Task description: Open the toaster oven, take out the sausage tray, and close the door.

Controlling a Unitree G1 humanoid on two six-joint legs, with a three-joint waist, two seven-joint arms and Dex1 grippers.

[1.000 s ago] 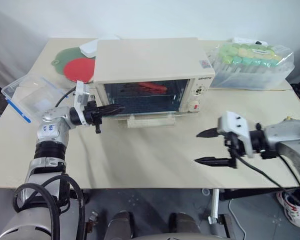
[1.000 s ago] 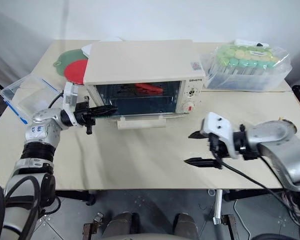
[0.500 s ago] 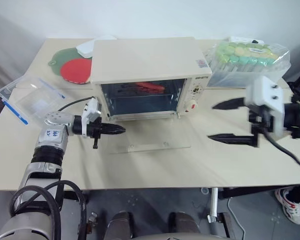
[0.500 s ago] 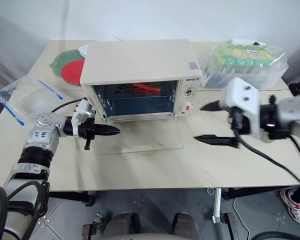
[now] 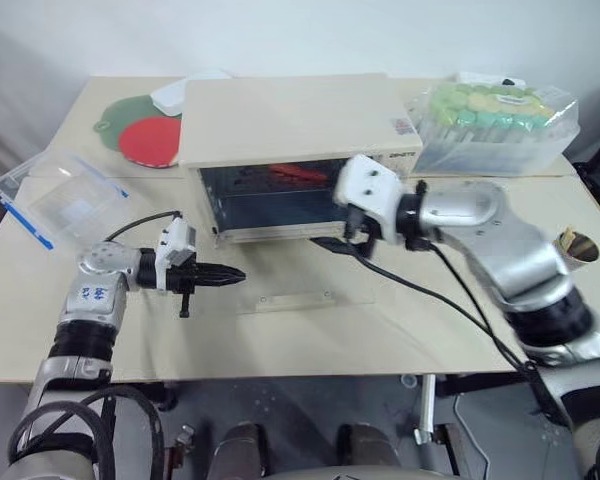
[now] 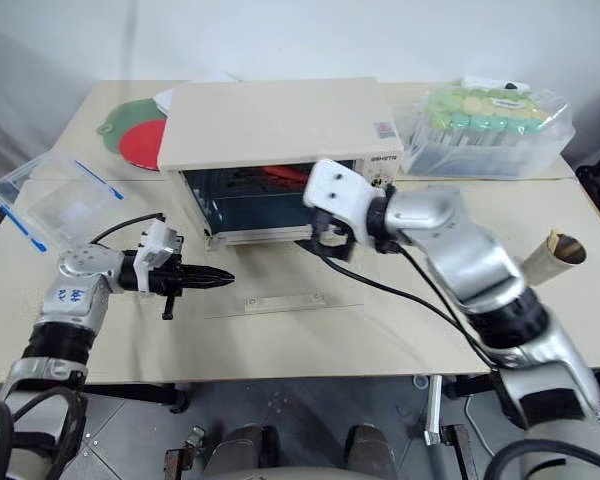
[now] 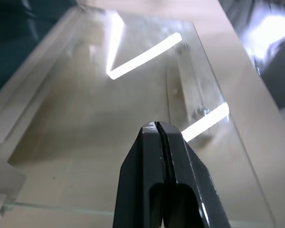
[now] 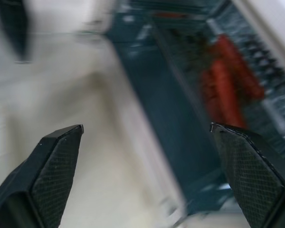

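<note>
Door (image 5: 298, 290): lies flat open, so I can reach inside the oven (image 5: 290, 130).
Right gripper (image 8: 147, 166): jaws spread, facing the sausage tray (image 8: 228, 90).
Left gripper (image 6: 205, 279): clenched empty beside the door.

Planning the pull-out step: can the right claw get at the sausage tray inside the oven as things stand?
Probably yes. The door lies flat open, and the right claw is open at the oven's mouth, facing the sausage tray with nothing between them.

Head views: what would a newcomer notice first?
The toaster oven stands mid-table with its glass door folded flat in front. The right claw, wide open, is just outside its mouth, near the red sausages. The left claw is shut beside the door.
</note>
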